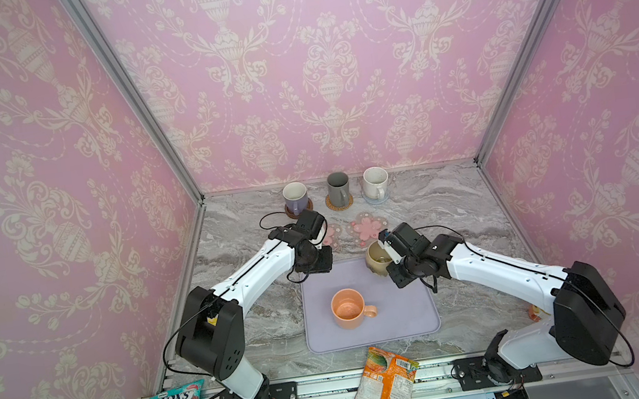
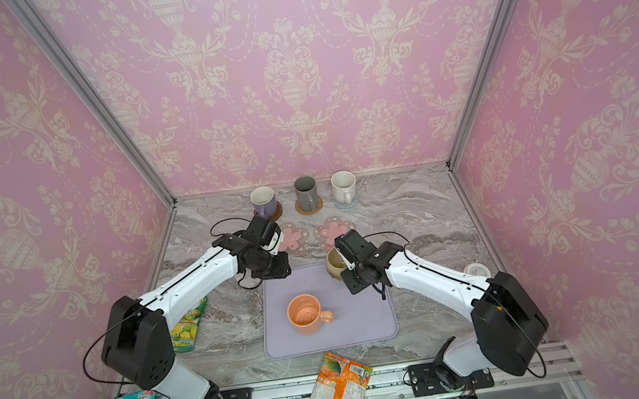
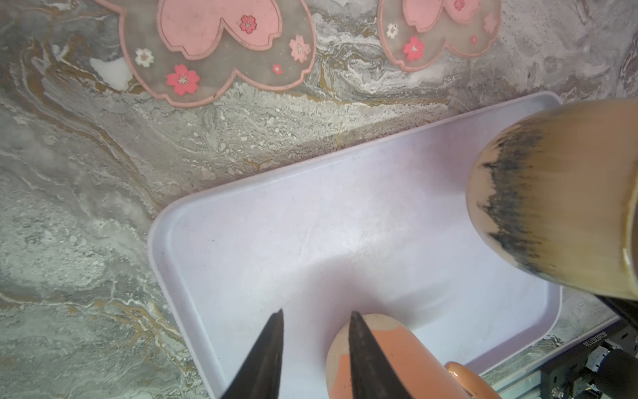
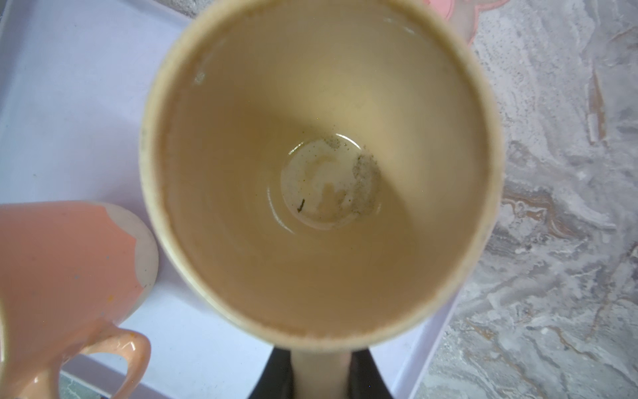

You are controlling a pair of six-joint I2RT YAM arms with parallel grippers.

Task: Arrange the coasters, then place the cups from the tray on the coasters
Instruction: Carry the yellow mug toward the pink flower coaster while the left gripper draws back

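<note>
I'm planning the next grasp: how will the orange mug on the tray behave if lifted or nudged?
The orange mug looks like glazed ceramic: probably rigid, weighty for its size, breakable if dropped. Its glossy handle may slip when pinched. Upright on the flat tray, it should slide rather than tip.

Upright along the back wall: lavender mug (image 1: 295, 197) on dark brown wooden coaster (image 1: 306, 209), tall dark grey mug (image 1: 338, 189) on woven rattan coaster (image 1: 345, 204), white mug (image 1: 375, 182) on pale blue-grey coaster (image 1: 376, 200). Nearer, side by side, bare: two clear pink-flower coasters (image 2: 293, 238) (image 2: 332, 230). Upright on the lavender-grey tray (image 1: 400, 315), handle pointing right: peach-orange mug (image 1: 348, 309). Held by its handle over the tray's far right corner: beige-olive mug (image 1: 377, 259).
</note>
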